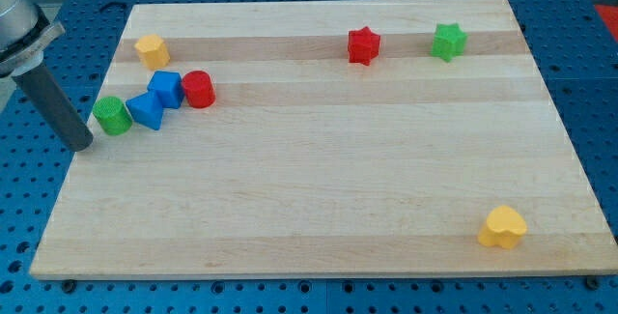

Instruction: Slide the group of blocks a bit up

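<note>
A group of blocks sits at the view's left of the wooden board (319,179): a green cylinder (112,116), a blue triangular block (147,110), a blue block (166,89) and a red cylinder (198,89), close together in a row rising to the right. A yellow block (152,50) lies just above them, apart. My tip (81,145) is at the board's left edge, just left of and slightly below the green cylinder, not touching it.
A red star block (363,45) and a green star block (448,42) lie near the view's top right. A yellow heart block (503,227) lies at the bottom right. The blue perforated table (599,111) surrounds the board.
</note>
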You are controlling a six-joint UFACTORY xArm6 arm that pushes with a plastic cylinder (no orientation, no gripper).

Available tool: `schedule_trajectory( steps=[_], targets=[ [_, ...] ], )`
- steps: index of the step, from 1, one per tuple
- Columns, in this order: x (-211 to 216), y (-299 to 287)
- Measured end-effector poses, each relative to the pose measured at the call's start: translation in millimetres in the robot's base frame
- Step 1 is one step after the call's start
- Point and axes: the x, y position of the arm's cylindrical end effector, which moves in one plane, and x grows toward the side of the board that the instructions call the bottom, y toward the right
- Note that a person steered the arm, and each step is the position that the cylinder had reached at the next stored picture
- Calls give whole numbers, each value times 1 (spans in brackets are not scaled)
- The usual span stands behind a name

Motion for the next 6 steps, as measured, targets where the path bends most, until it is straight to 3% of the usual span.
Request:
schedule_trajectory(
  steps=[2,3,5,6],
  targets=[
    [-27,16],
    [-34,50],
    [-33,67],
    [-13,70]
  ],
)
